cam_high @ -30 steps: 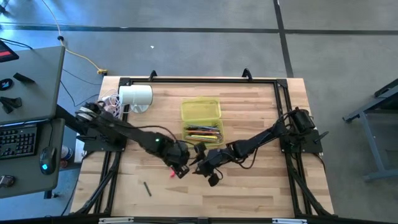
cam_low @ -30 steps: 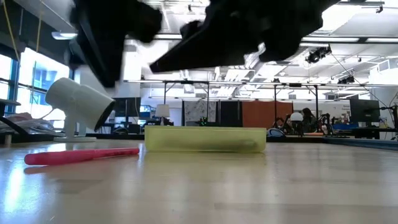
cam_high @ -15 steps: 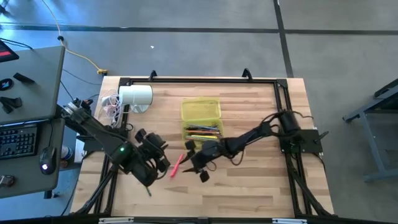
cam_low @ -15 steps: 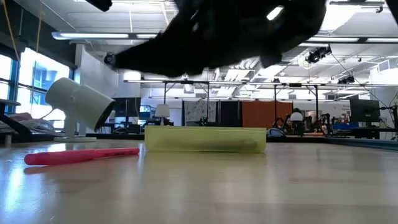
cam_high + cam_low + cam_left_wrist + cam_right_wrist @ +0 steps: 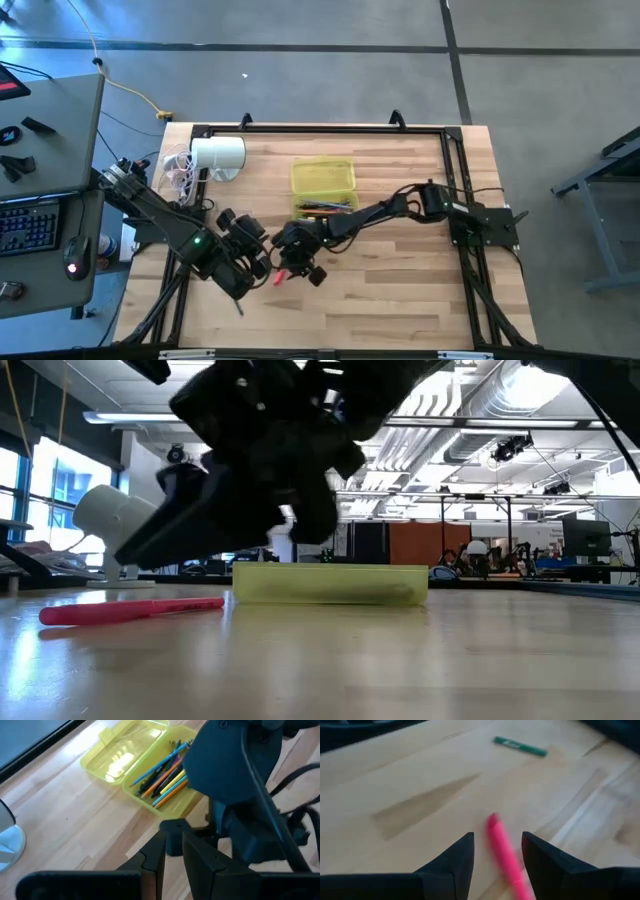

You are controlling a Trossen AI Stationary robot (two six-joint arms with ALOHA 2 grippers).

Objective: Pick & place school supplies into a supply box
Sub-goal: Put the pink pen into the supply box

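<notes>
A pink pen [image 5: 282, 273] [image 5: 130, 610] [image 5: 503, 851] lies flat on the wood, near the table's near side. My right gripper [image 5: 291, 268] [image 5: 497, 844] hovers open just above it, one finger on each side of the pen, without touching it. My left gripper [image 5: 257, 260] [image 5: 172, 836] waits part open a little to the left. The yellow-green supply box [image 5: 323, 178] [image 5: 330, 582] [image 5: 172, 806] stands open at mid-table with several pens [image 5: 167, 775] in it. A green pen [image 5: 237, 303] [image 5: 520, 746] lies near the near-left corner. No scissors show.
A white cylinder [image 5: 218, 155] [image 5: 125, 520] with cables stands at the far-left corner. A black frame [image 5: 320, 128] runs along the table's edges. Bare wood lies to the right of the box and along the near edge. The two arms are close together over the pink pen.
My left arm has drawn back from over the pink pen toward the table's left, then kept still. My right gripper has moved toward the table's left and come over the pink pen. The pen has stayed where it was.
</notes>
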